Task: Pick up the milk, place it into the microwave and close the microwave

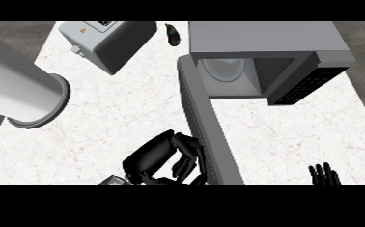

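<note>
The milk shows nowhere. At the lower right edge only the fingertips of the right robot hand (324, 174) show. The grey cylinder (28, 93) at left is cut off.

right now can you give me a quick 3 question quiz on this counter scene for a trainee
1. True or false: the microwave door is shut.
2. Which hand is next to the door? A) left hand B) right hand
3. Fill in: the small dark thing left of the microwave's top is an ____.

Key: 1 false, the door stands open toward the robot. 2 A, curled against the door's left face; whether it holds anything cannot be told. 3 eggplant, as far as can be told.
</note>
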